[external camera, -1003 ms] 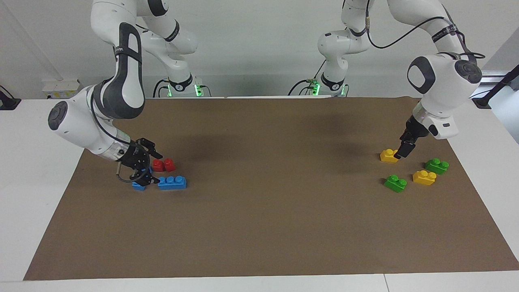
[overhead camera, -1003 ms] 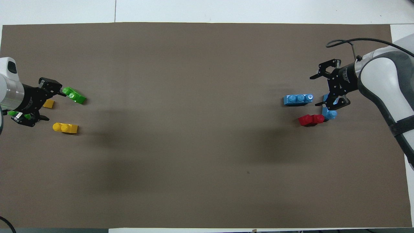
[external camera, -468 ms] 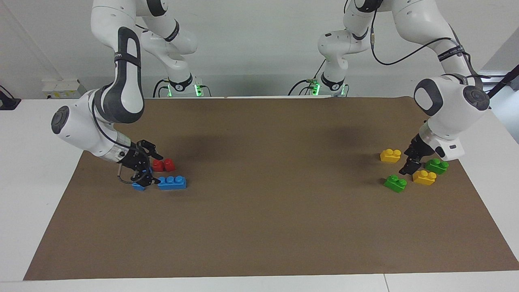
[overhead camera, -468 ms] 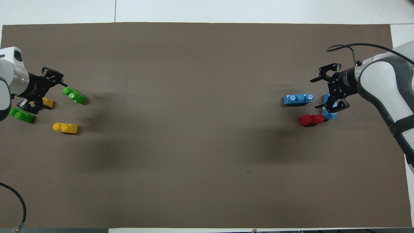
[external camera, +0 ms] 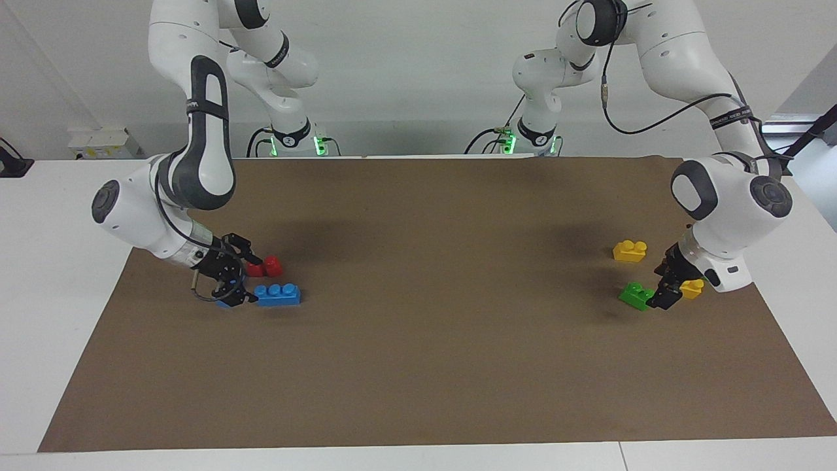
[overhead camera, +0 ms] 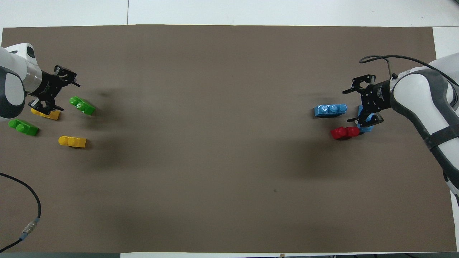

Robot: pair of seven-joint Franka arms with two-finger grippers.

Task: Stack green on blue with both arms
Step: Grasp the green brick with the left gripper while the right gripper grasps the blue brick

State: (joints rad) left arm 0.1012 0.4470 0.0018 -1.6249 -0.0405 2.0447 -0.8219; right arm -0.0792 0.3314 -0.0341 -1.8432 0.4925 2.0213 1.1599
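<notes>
- You will find no lettering, brand, number or sign that can be read anywhere here.
- The dark band on the left arm (external camera: 728,119) carries pale marks, too small for you to make out.
- The dark strip on the right arm (external camera: 191,104) shows similar small marks, equally unreadable.
- The white box (external camera: 99,139) on the table edge by the right arm's base bears nothing you can read.
</notes>
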